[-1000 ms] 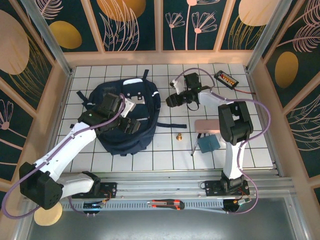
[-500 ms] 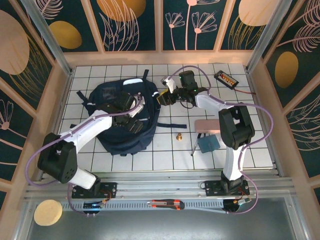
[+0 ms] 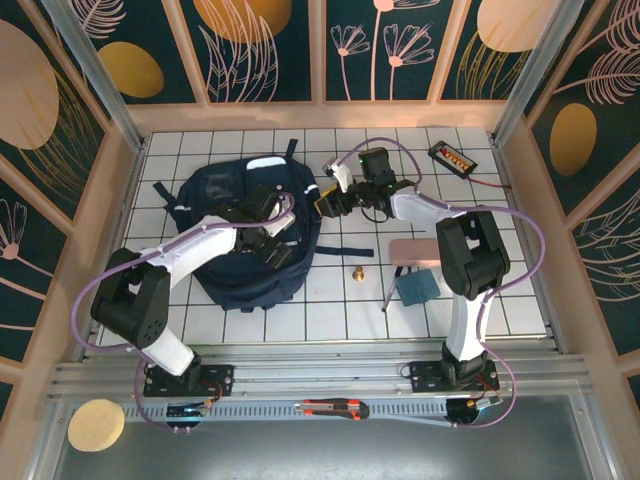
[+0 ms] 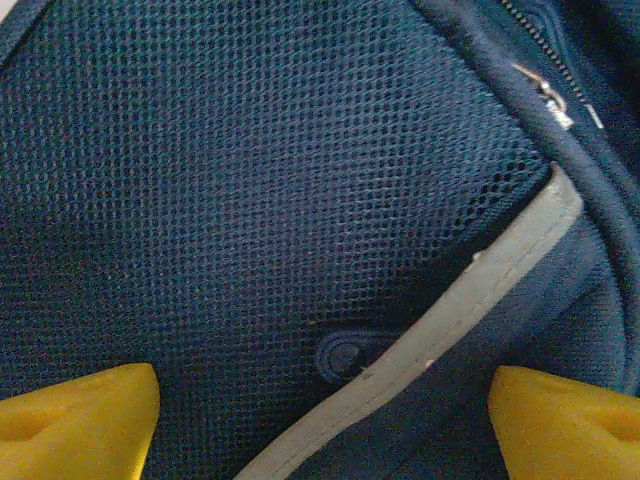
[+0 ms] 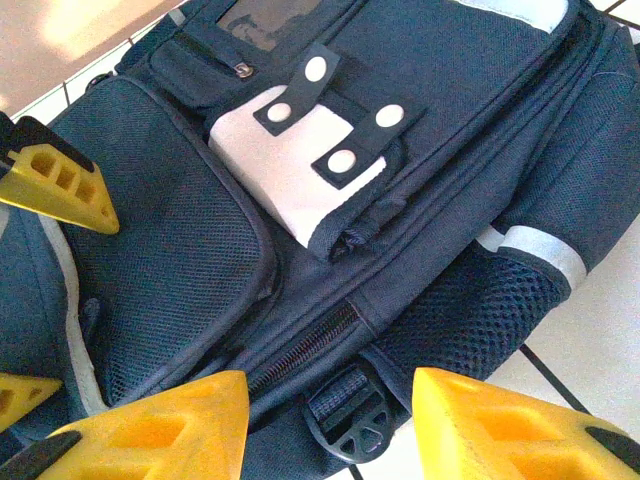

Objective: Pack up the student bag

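Note:
The student bag [image 3: 240, 278], a dark navy backpack with grey stripes, lies flat on the left half of the tiled table. My left gripper [image 3: 272, 238] hovers over its middle. In the left wrist view, the left gripper [image 4: 320, 425] is open, its yellow fingertips [image 4: 80, 420] wide apart just above the bag's mesh pocket [image 4: 250, 180] and a grey stripe [image 4: 480, 290]. My right gripper [image 3: 330, 203] is at the bag's right edge. In the right wrist view, the right gripper [image 5: 330, 430] is open, standing astride a black strap buckle [image 5: 352, 428] and a zip [image 5: 300, 350], gripping nothing.
To the right of the bag lie a pink case [image 3: 420, 250], a teal pad [image 3: 417, 288], a thin stick [image 3: 388, 290] and a small brass piece [image 3: 357, 273]. A black device [image 3: 452, 157] sits at the back right. A utility knife [image 3: 335, 408] lies on the front rail.
The left arm has come down, its gripper still over the bag's middle. The right gripper has moved left to the bag's right edge.

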{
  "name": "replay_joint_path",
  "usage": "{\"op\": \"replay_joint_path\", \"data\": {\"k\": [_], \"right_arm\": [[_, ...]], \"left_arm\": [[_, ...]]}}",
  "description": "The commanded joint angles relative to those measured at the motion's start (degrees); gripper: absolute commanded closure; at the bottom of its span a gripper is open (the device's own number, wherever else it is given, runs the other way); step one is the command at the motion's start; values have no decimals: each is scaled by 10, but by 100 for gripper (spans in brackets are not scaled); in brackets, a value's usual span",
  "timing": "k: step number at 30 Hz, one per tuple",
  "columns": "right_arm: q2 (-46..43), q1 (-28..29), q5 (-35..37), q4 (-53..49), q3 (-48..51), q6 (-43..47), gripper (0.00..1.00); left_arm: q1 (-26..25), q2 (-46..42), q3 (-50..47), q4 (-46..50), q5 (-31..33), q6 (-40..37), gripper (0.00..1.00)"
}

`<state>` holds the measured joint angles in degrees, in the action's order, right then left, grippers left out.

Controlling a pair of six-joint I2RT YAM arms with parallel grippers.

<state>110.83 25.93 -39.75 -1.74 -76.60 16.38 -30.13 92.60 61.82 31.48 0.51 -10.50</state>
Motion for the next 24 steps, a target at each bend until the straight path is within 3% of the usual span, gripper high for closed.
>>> {"op": "replay_joint_path", "data": {"k": [1,12,17,22,24], "right_arm": [[-23,3,-17,19,14,-4,53],[-26,1,-23,29,23,-8,52],[-31,2,-30,37,30,-17,52],[-37,3,-31,39,33,-22,52],[-43,3,-31,43,38,-26,52]], "left_arm": [[-12,-25,3,18,-24,-10,13],[-34,-47,-22,39,-36,-6,5],[-34,-9,-22,13,35,0,8],[-34,38,2,3,73,4,24],[-34,44,2,-1,82,3,39]]}}
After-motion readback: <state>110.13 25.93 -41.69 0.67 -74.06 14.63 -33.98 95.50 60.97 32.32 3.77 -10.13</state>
